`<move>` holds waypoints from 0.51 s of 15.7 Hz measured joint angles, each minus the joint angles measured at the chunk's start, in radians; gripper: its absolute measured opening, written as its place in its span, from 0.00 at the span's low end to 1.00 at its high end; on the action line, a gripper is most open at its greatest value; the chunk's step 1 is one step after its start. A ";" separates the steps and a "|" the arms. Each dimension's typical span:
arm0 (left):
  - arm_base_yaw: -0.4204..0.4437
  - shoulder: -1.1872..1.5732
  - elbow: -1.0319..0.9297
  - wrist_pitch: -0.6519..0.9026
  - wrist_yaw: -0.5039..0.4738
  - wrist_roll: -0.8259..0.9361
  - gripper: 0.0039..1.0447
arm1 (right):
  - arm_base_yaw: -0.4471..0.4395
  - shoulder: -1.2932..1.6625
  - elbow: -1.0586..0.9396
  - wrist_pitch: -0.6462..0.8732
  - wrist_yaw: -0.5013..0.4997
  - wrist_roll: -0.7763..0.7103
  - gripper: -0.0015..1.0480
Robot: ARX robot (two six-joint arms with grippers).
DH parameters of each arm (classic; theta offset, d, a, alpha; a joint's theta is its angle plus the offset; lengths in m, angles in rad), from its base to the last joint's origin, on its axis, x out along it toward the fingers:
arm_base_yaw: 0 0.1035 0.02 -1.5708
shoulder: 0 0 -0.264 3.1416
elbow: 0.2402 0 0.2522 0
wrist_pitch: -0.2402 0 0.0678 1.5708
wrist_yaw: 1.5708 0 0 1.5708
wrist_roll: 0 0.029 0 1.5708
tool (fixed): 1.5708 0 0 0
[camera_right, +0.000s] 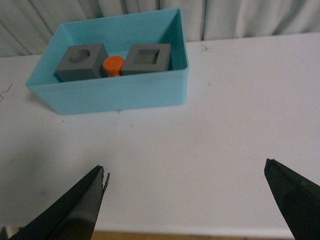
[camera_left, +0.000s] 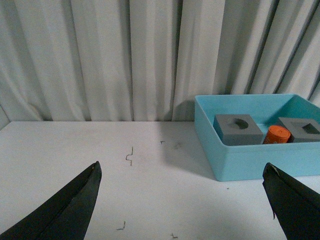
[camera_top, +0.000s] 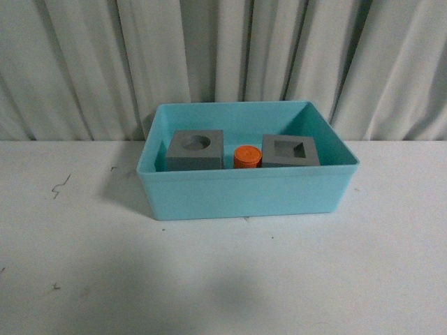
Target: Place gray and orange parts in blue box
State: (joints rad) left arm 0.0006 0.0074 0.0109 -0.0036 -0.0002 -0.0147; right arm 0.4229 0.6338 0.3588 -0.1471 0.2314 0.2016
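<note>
White table | left pincer, right pincer spread, empty

The blue box's near wall hides the lower parts of both gray cubes and the orange cylinder.

Blue box smooth plastic; gray cubes matte; tabletop matte white.

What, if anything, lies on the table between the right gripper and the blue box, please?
Nothing visible: bare white table separates the open right gripper from the blue box, which holds both gray cubes and the orange cylinder.
</note>
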 joint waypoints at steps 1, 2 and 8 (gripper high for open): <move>0.000 0.000 0.000 0.000 0.000 0.000 0.94 | 0.092 -0.122 -0.018 -0.137 0.090 0.091 0.94; 0.000 0.000 0.000 0.000 0.000 0.000 0.94 | 0.270 -0.137 -0.023 -0.311 0.235 0.293 0.94; 0.000 0.000 0.000 0.000 0.000 0.000 0.94 | -0.038 -0.510 -0.288 0.200 0.157 -0.159 0.30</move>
State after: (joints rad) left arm 0.0006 0.0074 0.0105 -0.0036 -0.0006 -0.0147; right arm 0.3847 0.1234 0.0704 0.0528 0.3882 0.0429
